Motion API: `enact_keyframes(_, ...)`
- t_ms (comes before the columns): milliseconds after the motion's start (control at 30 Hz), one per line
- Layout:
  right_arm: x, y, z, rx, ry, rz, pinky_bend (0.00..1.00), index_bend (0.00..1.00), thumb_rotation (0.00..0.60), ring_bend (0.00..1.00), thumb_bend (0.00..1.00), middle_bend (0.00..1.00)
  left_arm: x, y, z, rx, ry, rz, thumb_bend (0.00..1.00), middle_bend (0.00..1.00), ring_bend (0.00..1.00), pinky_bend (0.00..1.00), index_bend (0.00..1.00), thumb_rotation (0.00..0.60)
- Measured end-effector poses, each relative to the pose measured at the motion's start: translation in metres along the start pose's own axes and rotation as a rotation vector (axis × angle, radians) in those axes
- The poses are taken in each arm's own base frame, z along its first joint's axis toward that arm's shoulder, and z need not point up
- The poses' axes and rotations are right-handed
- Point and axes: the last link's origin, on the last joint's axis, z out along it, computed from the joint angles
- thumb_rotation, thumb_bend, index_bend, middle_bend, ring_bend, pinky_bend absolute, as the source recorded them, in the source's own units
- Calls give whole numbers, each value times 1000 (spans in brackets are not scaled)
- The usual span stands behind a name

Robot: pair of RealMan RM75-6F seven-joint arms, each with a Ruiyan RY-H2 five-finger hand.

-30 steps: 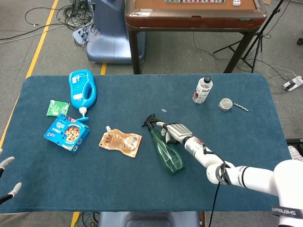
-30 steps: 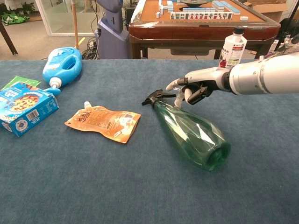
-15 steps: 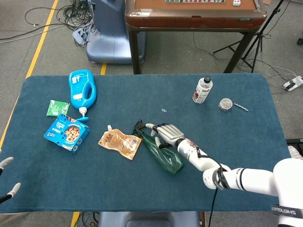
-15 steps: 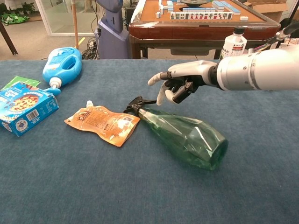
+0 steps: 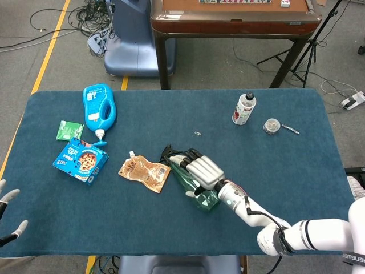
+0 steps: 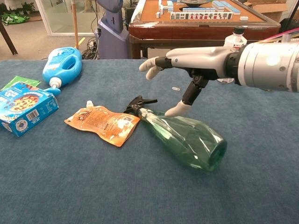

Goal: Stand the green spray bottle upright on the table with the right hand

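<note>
Chest view: your right hand (image 6: 187, 70) hovers spread, empty, over the green spray bottle (image 6: 184, 138), which lies flat, ungrasped.

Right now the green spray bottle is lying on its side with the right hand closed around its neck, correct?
Not quite. The green spray bottle is lying on its side, but the right hand is open above it, not closed around the neck; the chest view shows this.

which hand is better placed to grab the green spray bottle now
Right. The right hand hangs spread open directly above the green spray bottle, which lies on its side. The left hand sits at the table's far left edge, away from the bottle.
</note>
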Motion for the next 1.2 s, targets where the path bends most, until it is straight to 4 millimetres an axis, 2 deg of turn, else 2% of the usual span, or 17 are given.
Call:
enact_keyframes(67, -2, -5, -4, 35, 1, -31, 28, 143, 492, 40, 35, 238, 0, 0, -1, 2, 0, 0, 255, 10, 44, 44, 193, 600)
enact_keyframes(133, -5, -11, -9, 77, 0, -73, 28, 178, 492, 40, 71, 264, 0, -1, -1, 4, 1, 0, 255, 10, 44, 44, 193, 600)
enact_keyframes(333, -23, -20, -27, 175, -60, -155, 28, 238, 479, 40, 174, 309, 0, 0, 0, 0, -1, -1, 255, 9, 44, 44, 193, 600)
enact_keyframes(533, -46, -14, -43, 205, -162, -227, 10, 258, 469, 40, 244, 337, 0, 1, 0, -6, -1, -2, 255, 10, 44, 44, 193, 600)
enact_keyframes(800, -57, 13, -58, 154, -227, -345, 0, 262, 469, 41, 258, 387, 0, 2, 1, -10, 1, -4, 255, 10, 44, 44, 193, 600)
enact_keyframes(1000, -52, 45, -69, 67, -243, -435, 0, 262, 469, 41, 261, 401, 0, 2, 1, -11, 2, -4, 255, 9, 44, 44, 193, 600)
enact_keyframes(1200, -44, 75, -70, -37, -242, -463, 0, 262, 467, 41, 263, 401, 0, 3, 1, -11, -2, 0, 255, 9, 44, 44, 193, 600)
